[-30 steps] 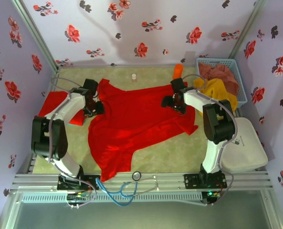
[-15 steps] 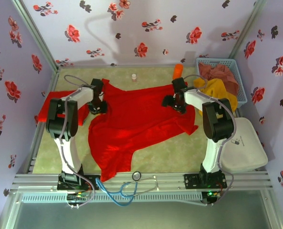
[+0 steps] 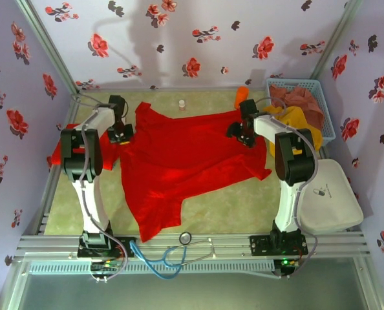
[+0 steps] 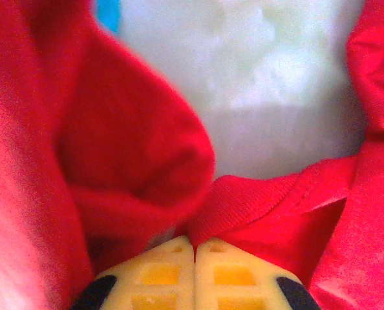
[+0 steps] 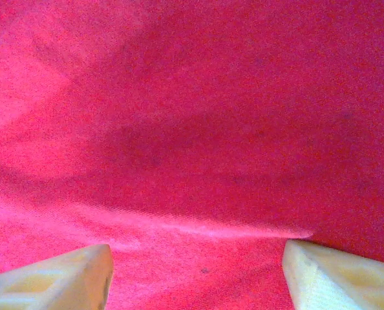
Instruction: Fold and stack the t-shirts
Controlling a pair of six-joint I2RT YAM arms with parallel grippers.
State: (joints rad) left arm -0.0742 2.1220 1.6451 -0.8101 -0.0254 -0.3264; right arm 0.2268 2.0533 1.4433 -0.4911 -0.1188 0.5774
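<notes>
- My left fingers (image 4: 160,278) are pressed tip to tip. A ribbed edge of red cloth runs straight into the seam between them, so I judge that edge is pinched.
- In the overhead view my left gripper (image 3: 119,134) sits at the upper left of the frame, on the left end of the far edge of the spread shirt (image 3: 185,161).
- The other shirt (image 3: 58,155) lies just left of that gripper at the left edge of the frame, partly under my left arm. I am not touching it.
- The spread shirt lies across the middle of the table (image 3: 244,200). Its long axis slants from the tail at lower centre-left up to the corner at upper right. Much of it lies below my two grippers in the overhead frame.
- My right gripper (image 3: 244,135) sits on the right end of the same far edge. Its fingers (image 5: 56,278) stand wide apart with flat cloth and one raised crease between them, and nothing is gripped yet.
- The fold turns on this: each arm has the end nearer to it, and the cloth runs from both toward the bottom of the frame. My right must close before the edge can travel evenly.
</notes>
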